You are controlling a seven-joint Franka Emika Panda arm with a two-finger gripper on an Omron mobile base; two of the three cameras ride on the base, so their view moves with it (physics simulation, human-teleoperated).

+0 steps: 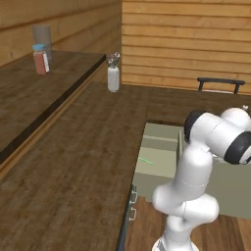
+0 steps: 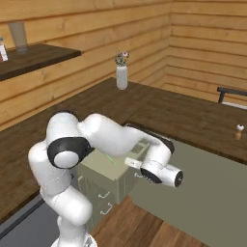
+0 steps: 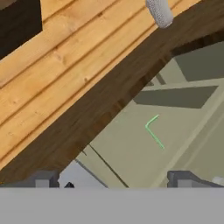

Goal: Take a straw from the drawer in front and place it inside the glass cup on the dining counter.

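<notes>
Hand view: the drawer [image 3: 131,157] is open and the green straw [image 3: 153,131] lies on its floor, ahead of the claw [image 3: 113,180] and apart from it. The claw looks released, empty. Grasp, carry and cup placement all remain.

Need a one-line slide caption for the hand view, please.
Open drawer with the green straw lying inside, fingers apart above it.

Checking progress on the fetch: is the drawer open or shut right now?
Open. The drawer is pulled out from the cabinet, its pale inside exposed, with the green straw lying on its floor.
</notes>
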